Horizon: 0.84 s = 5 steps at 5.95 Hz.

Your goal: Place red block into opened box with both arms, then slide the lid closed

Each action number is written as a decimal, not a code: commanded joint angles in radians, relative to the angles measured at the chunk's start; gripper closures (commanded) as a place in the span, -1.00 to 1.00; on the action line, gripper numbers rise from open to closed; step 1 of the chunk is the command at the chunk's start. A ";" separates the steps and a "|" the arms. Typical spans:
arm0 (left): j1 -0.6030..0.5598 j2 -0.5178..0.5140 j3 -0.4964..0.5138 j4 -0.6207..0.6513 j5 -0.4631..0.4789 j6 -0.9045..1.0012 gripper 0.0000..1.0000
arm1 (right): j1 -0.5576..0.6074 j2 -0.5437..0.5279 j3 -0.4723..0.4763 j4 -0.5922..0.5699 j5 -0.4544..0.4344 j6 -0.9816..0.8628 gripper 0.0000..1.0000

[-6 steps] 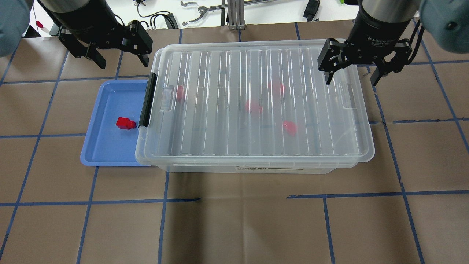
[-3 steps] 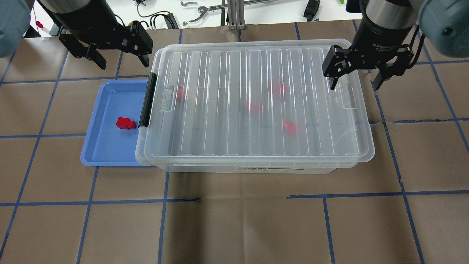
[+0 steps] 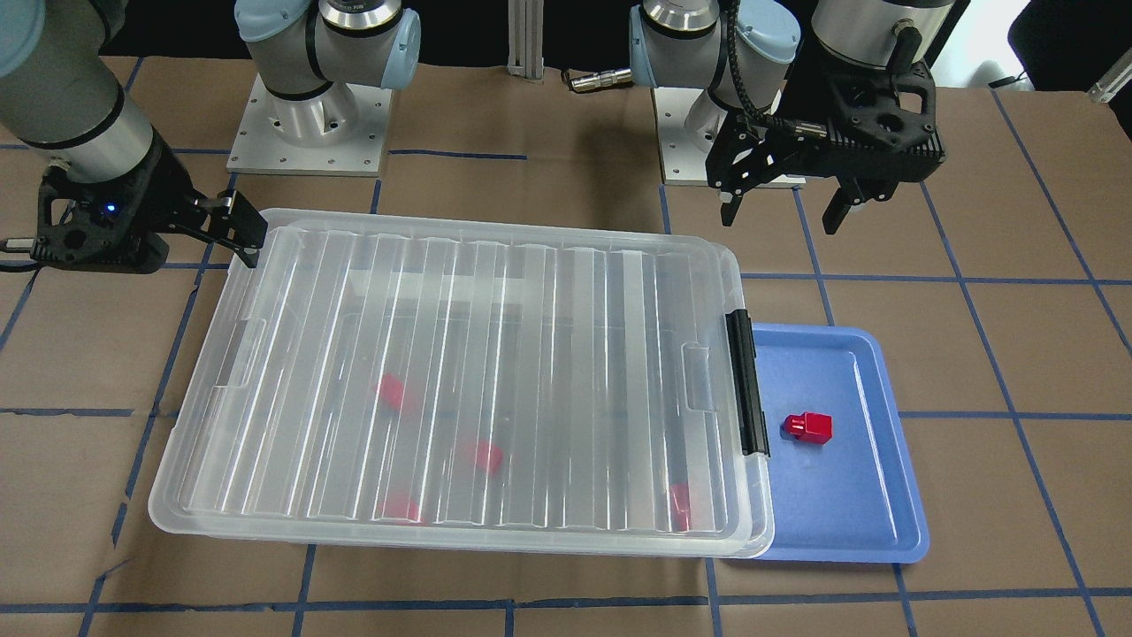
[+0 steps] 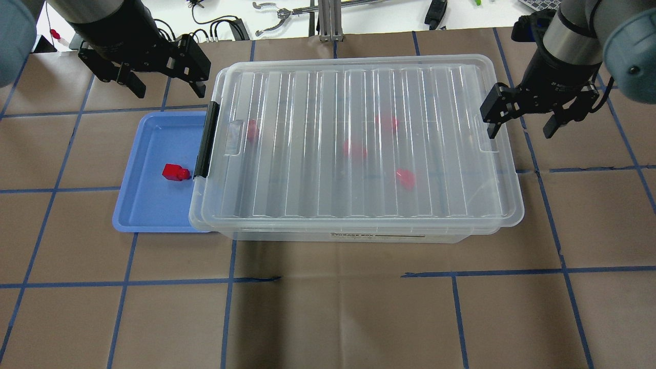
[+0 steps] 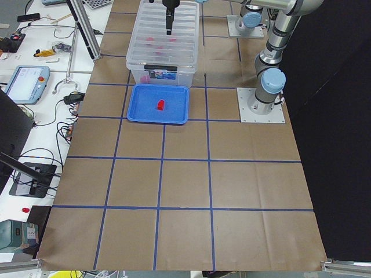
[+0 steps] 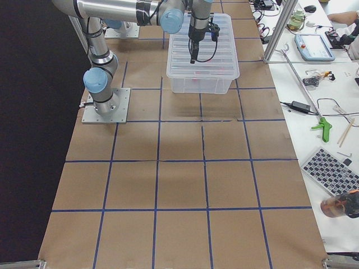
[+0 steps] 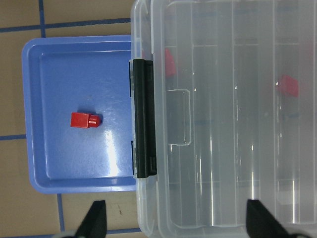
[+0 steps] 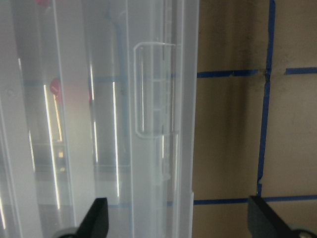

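The red block (image 4: 176, 172) lies on its side in a blue tray (image 4: 148, 215), also in the left wrist view (image 7: 85, 120). The clear box (image 4: 359, 237) stands to its right with the ridged lid (image 4: 318, 169) lying over nearly all of it. A black clip (image 4: 206, 138) sits on its tray-side end. My left gripper (image 4: 169, 92) hangs open above the tray's far edge and the box's corner, holding nothing. My right gripper (image 4: 521, 134) is open at the box's other short end, straddling the lid's edge (image 8: 190, 124) near its tab recess (image 8: 153, 89).
Several more red blocks (image 4: 405, 178) show blurred through the lid inside the box. Brown paper with blue tape lines (image 4: 338, 277) covers the table. Cables and tools (image 4: 277, 20) lie beyond the far edge.
My right gripper has moved right and toward the near side, from over the lid's far right corner to the box's right end. The left gripper barely shifted.
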 commanded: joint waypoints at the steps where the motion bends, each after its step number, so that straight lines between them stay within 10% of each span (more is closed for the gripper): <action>1: 0.010 -0.002 -0.006 -0.009 -0.002 0.172 -0.97 | -0.026 0.002 0.127 -0.209 -0.007 -0.045 -1.00; 5: 0.048 0.007 -0.086 -0.019 0.010 0.451 -0.97 | -0.068 0.043 0.142 -0.214 -0.005 -0.120 -1.00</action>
